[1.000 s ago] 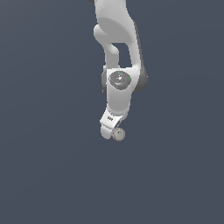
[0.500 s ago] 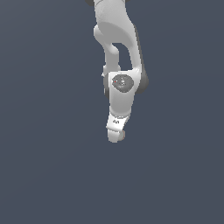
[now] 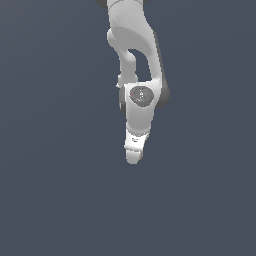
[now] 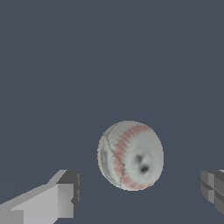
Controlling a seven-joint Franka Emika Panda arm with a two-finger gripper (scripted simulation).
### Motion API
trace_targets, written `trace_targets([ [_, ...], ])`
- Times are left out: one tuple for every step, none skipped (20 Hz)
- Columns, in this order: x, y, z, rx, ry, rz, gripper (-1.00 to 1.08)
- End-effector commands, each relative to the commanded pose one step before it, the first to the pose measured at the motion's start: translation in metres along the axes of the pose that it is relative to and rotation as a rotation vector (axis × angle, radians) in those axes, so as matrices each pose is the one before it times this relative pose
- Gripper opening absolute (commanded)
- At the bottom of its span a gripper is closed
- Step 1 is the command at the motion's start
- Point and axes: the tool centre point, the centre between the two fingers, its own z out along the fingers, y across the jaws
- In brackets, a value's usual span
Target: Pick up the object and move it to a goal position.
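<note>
The off-white ball [image 4: 130, 155] with reddish seams fills the middle of the wrist view, resting on the dark grey floor. My gripper [image 4: 140, 188] is open, with one finger [image 4: 61, 197] on one side of the ball and the other finger [image 4: 213, 188] on the other side. Neither finger touches the ball, and the gaps on both sides are wide. In the exterior view my white arm reaches down and the gripper [image 3: 133, 156] points at the floor. The ball is hidden behind the hand there.
A plain dark grey floor [image 3: 50, 190] surrounds the arm on all sides. No other objects or goal marker show in either view.
The hand has swung towards the exterior view's right and lower. The ball, seen beside the fingertips one second ago, is now covered by the hand in the exterior view.
</note>
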Motion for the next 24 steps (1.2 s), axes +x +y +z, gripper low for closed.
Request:
trace_targets([
  [-0.00003, 0.00003, 0.00033, -0.00012, 0.0, -0.00008, 1.0],
  [-0.00007, 0.0, 0.00115, 0.0, 0.0, 0.0, 1.0],
  [-0.00012, -0.00001, 0.00191, 0.0, 0.0, 0.0, 1.0],
  [0.00023, -0.00014, 0.00264, -0.00003, 0.00002, -0.00069, 1.0],
  [-0.00023, -0.00003, 0.00341, 0.0, 0.0, 0.0, 1.0],
  [0.0003, -0.00023, 0.00411, -0.00003, 0.00004, -0.00098, 1.0],
  [0.00007, -0.0002, 0.00484, -0.00002, 0.00003, -0.00069, 1.0],
  [0.00002, -0.00022, 0.00554, -0.00001, 0.00004, -0.00069, 1.0],
  [0.0, -0.00022, 0.00587, -0.00002, 0.00004, -0.00069, 1.0],
  [-0.00035, -0.00006, 0.00519, 0.0, 0.0, 0.0, 1.0],
  [0.0003, -0.00017, 0.0044, -0.00004, 0.00005, -0.00097, 1.0],
  [-0.0002, 0.00008, 0.00366, 0.0, 0.0, 0.0, 1.0],
  [0.00029, 0.00005, 0.00284, -0.00009, 0.00001, -0.00068, 1.0],
  [-0.00003, 0.00026, 0.00211, 0.0, 0.0, 0.0, 1.0],
  [0.00004, 0.00032, 0.00136, 0.0, 0.0, 0.0, 1.0],
  [0.00008, 0.00031, 0.00068, 0.0, 0.0, 0.0, 1.0],
  [0.00004, 0.00014, 0.00019, 0.0, 0.0, 0.0, 1.0],
  [0.0, 0.0, 0.0, 0.0, 0.0, 0.0, -1.0],
  [0.0, 0.0, 0.0, 0.0, 0.0, 0.0, -1.0],
  [0.0, 0.0, 0.0, 0.0, 0.0, 0.0, -1.0],
  [0.0, 0.0, 0.0, 0.0, 0.0, 0.0, -1.0],
  [0.0, 0.0, 0.0, 0.0, 0.0, 0.0, -1.0],
  [0.0, 0.0, 0.0, 0.0, 0.0, 0.0, -1.0],
  [0.0, 0.0, 0.0, 0.0, 0.0, 0.0, -1.0],
])
